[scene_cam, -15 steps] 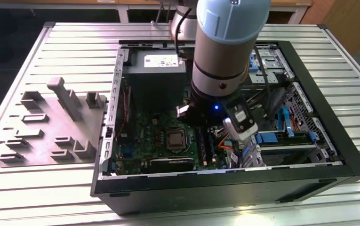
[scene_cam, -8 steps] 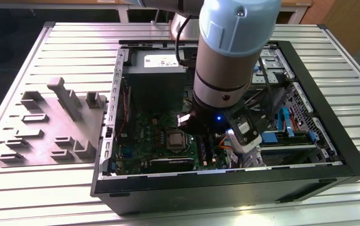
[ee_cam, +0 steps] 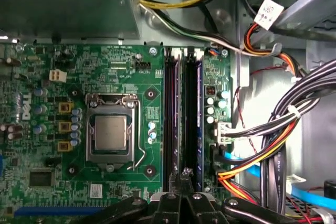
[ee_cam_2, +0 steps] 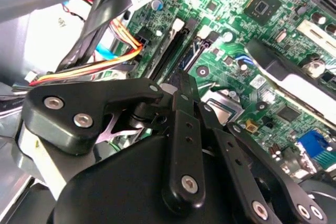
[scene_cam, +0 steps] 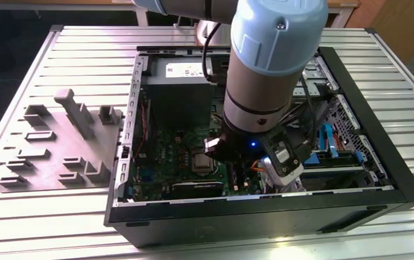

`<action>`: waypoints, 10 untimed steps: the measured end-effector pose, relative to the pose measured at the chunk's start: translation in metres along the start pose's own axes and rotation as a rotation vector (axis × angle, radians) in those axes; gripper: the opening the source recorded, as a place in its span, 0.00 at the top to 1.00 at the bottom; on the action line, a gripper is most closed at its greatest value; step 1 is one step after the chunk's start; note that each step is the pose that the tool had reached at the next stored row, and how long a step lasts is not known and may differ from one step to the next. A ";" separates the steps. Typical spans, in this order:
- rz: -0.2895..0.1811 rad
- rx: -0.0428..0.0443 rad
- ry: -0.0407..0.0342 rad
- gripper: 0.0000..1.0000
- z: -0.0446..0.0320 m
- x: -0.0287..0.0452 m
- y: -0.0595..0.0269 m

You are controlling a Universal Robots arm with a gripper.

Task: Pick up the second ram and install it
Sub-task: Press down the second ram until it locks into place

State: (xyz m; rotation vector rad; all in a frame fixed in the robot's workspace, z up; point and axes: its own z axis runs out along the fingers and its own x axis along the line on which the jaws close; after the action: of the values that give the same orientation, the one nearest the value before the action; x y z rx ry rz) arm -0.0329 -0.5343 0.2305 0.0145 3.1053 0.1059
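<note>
Exterior view, you see the big arm [scene_cam: 271, 59] reaching down into the open computer case [scene_cam: 380, 162] on the counter [scene_cam: 19, 216], second wrist view, fingers [ee_cam_2: 184, 108] close together above the green board [ee_cam_2: 231, 19], orange wires [ee_cam_2: 100, 66] just beside, first wrist view, fingers [ee_cam: 180, 184] shut tight, holding nothing, tips at the end of the second ram [ee_cam: 192, 119], which seems to stand in its long slot, wire bundle [ee_cam: 283, 124] near.
</note>
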 end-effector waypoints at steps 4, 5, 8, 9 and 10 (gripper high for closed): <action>0.000 0.0002 0.0001 0.90 0.0030 0.0001 -0.0014; 0.000 0.0001 0.0000 0.90 0.0038 0.0001 -0.0015; 0.000 0.0001 0.0001 0.90 0.0076 0.0002 -0.0019; 0.000 0.0004 0.0001 0.90 0.0079 0.0002 -0.0019; 0.000 0.0006 0.0002 0.90 0.0079 0.0002 -0.0020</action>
State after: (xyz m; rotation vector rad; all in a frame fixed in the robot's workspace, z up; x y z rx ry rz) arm -0.0328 -0.5357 0.2225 0.0145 3.1056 0.1049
